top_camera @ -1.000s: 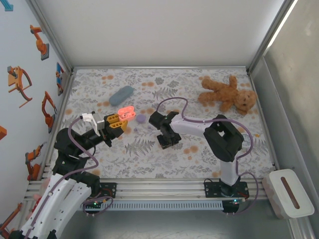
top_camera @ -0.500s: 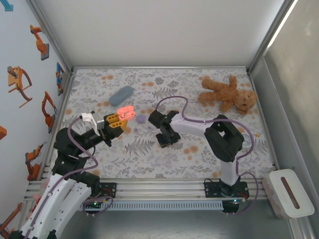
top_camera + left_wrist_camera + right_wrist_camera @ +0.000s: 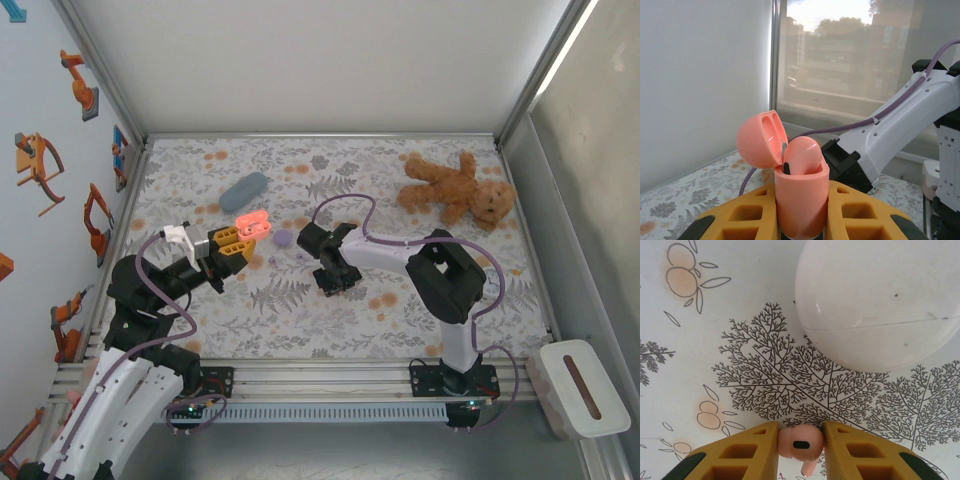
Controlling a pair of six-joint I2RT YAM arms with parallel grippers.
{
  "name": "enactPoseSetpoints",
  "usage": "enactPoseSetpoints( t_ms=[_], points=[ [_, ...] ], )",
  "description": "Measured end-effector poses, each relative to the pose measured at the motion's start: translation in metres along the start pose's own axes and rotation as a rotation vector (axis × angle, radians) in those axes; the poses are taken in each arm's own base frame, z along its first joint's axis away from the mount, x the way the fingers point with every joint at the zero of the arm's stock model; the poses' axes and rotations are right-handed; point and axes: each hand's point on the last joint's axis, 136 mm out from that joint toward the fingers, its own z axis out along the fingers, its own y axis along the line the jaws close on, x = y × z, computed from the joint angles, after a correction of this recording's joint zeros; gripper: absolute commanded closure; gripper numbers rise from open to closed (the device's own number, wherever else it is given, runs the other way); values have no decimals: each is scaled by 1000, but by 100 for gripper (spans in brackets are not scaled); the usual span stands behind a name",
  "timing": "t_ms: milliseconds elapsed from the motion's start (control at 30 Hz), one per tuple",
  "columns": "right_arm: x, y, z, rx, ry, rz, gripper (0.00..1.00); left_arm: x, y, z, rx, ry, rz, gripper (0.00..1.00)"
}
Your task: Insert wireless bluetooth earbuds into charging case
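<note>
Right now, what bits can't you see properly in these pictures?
- Left wrist view: the bottom of the pink case is hidden between the yellow fingers. Whether both its slots are filled can't be told.
- Right wrist view: only the end of the pink earbud's stem shows, just above the bottom edge. The white case runs off the top and right edges.
- Top view: the lilac blob is too small to name.

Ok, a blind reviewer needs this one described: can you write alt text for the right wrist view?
A pink earbud is pinched between the two yellow fingers of the right gripper at the bottom edge, over a floral tablecloth. A closed white rounded case lies on the cloth at upper right, apart from the earbud.
</note>
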Motion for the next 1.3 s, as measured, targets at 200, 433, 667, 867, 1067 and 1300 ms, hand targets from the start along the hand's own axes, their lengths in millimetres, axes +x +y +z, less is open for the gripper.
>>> enactPoseSetpoints(
  t_ms=[200, 433, 667, 867, 1067, 1300],
  points=[
    [0, -1, -1, 4, -3, 0, 75, 0, 0, 0, 0, 1, -1, 100],
    [-9, 0, -18, -7, -67, -8, 76, 1, 0, 0, -1, 4, -4, 100],
    [-25, 0, -79, -42, -242, -15, 76, 0, 0, 0, -1, 2, -3, 100],
    [-45, 0, -153, -81, -451, -17, 76, -3, 1, 3, 2, -15, -9, 100],
    [-61, 0, -238, -140, -710, -27, 77, -3, 9, 11, -6, -28, -13, 100],
    [-67, 6, -319, -243, -979, -63, 77, -9, 21, 19, -32, -64, -5, 100]
  ],
)
